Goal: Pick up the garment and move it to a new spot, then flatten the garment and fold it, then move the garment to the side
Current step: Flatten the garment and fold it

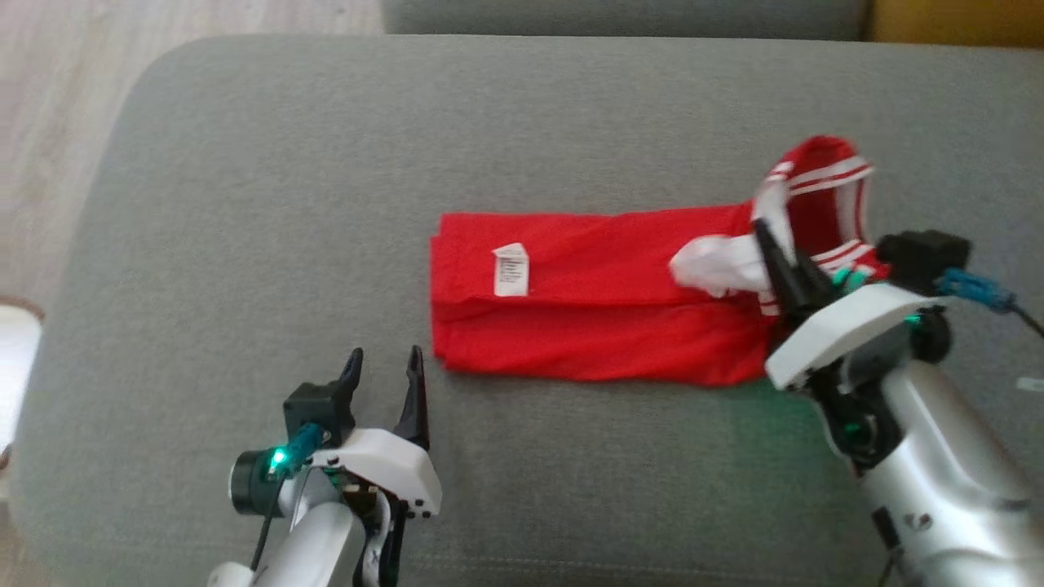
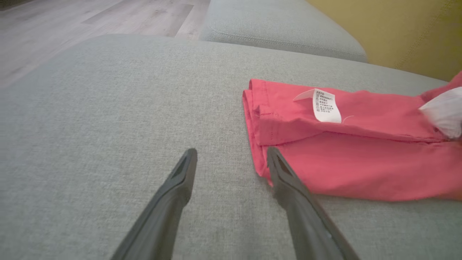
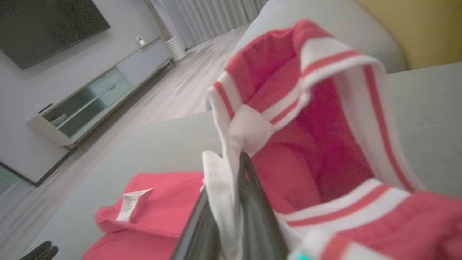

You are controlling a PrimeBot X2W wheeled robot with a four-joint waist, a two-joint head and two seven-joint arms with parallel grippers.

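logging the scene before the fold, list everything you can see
garment: one, red with white striped trim, on the cushion, right end raised
label: one, white, on the garment's left part
sofa cushion: one, grey, under the garment
floor: pale wood, left of the sofa
tv: one, dark, on the wall
cabinet: one, pale, below the tv
left gripper: one, dark, open, by the garment's left corner
right gripper: one, dark, shut on the white trim

One garment [image 1: 603, 326], one label [image 1: 511, 269], two hands [image 1: 385, 355] [image 1: 765, 232], seemingly two sofa cushions [image 1: 326, 163] [image 1: 620, 16]
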